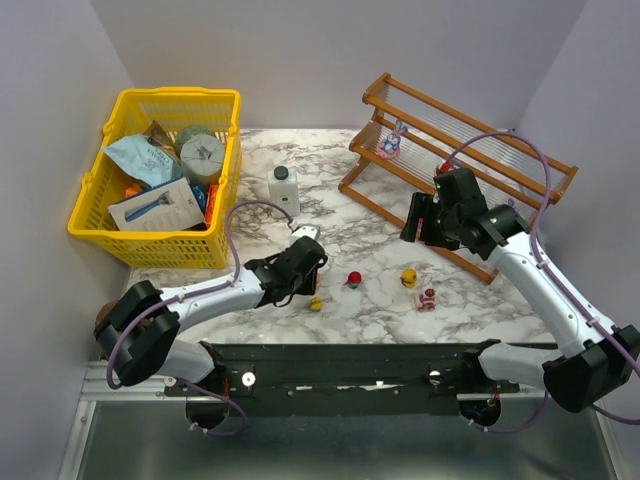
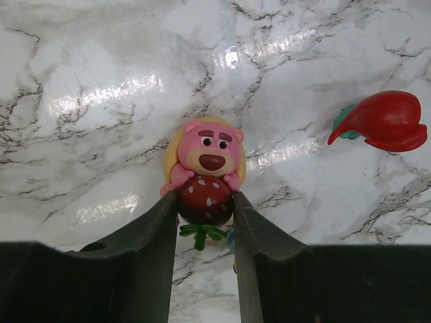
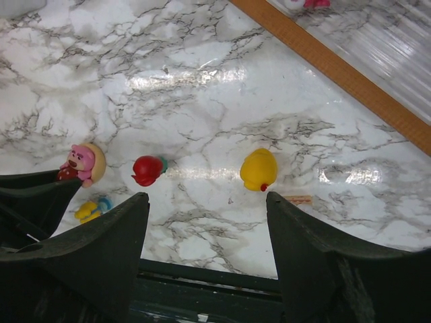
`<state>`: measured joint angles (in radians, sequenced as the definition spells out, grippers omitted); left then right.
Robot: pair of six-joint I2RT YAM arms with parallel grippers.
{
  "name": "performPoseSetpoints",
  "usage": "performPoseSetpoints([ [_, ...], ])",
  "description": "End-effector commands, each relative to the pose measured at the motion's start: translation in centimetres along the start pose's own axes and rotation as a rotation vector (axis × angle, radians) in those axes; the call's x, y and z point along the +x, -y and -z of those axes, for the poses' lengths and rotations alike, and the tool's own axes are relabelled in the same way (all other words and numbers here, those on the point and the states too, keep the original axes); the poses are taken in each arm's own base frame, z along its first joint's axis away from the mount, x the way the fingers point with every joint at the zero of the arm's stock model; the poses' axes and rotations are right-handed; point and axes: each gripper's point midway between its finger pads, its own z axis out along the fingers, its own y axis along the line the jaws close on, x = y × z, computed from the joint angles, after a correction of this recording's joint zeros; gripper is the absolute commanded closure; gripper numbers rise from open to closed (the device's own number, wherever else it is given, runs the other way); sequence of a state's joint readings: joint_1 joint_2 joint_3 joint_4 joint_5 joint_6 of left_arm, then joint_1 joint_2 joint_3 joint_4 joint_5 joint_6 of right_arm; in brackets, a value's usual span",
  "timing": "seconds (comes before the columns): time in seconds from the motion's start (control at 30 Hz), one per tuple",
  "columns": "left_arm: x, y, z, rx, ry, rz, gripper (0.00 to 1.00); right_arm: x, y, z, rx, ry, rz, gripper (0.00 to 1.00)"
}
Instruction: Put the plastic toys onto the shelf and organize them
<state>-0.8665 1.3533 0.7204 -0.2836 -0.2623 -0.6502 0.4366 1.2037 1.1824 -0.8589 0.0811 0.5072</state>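
From above, the left arm reaches low across the marble worktop (image 1: 300, 150), and the left end effector (image 1: 315, 280) is down at the surface near the middle. A small yellow and blue toy (image 1: 316, 303) lies just beside its tip. To the right, a red toy (image 1: 353, 279), a yellow toy (image 1: 408, 277) and a pink and red figure (image 1: 427, 298) are spread over the worktop. The shelf (image 1: 470, 150) stands slanted at the back right, with a bunny toy (image 1: 390, 145) on its panels. The right end effector (image 1: 420, 225) hangs above the worktop in front of the shelf. A yellow basket (image 1: 215, 105) full of packets sits at the back left, and a white bottle (image 1: 284, 190) stands near it.

In the left wrist view, the left end effector (image 2: 205, 202) is closed on a pink bear toy (image 2: 205, 161). Its fingers (image 2: 151, 235) press on both sides of the strawberry that the bear holds. The bear rests on the worktop, and the red toy (image 2: 384, 121) lies well apart at the right.

In the right wrist view, the right end effector (image 3: 205, 202) is spread wide and grips nothing. Below it lie the yellow toy (image 3: 258, 168), the red toy (image 3: 148, 169), the pink bear toy (image 3: 84, 163) and the small yellow and blue toy (image 3: 93, 208). The wooden rail of the shelf (image 3: 337, 67) crosses the upper right corner.
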Motion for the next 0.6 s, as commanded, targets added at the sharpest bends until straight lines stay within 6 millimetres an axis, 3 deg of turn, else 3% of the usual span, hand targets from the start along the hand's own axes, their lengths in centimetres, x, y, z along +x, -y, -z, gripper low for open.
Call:
performPoseSetpoints([
  [0.0,-3.3,1.0,-0.1,0.02,0.09,-0.035,0.83,-1.2,0.3,0.8,0.018,0.051,-0.015,0.22],
  [0.13,-5.7,1.5,-0.7,0.024,0.126,-0.066,0.86,-1.5,0.5,1.5,0.022,0.078,-0.022,0.22],
  [0.33,-10.4,4.0,-2.0,0.106,0.195,-0.106,0.86,-2.0,1.2,2.5,0.045,0.124,-0.031,0.22],
  [0.37,-12.4,4.7,-2.0,0.124,0.236,-0.117,0.86,-2.0,1.3,2.8,0.045,0.133,-0.035,0.22],
  [0.43,-13.3,5.4,-3.4,0.136,0.23,-0.138,0.86,-2.1,1.5,3.0,0.053,0.145,-0.04,0.22],
  [0.47,-15.7,6.6,-3.2,0.164,0.275,-0.144,0.86,-2.1,1.6,3.2,0.054,0.152,-0.043,0.22],
  [0.53,-16.5,7.0,-5.1,0.164,0.266,-0.185,0.86,-2.2,1.8,3.6,0.06,0.166,-0.046,0.22],
  [0.57,-18.6,8.0,-4.9,0.185,0.301,-0.188,0.86,-2.2,1.9,3.6,0.063,0.17,-0.05,0.22],
])
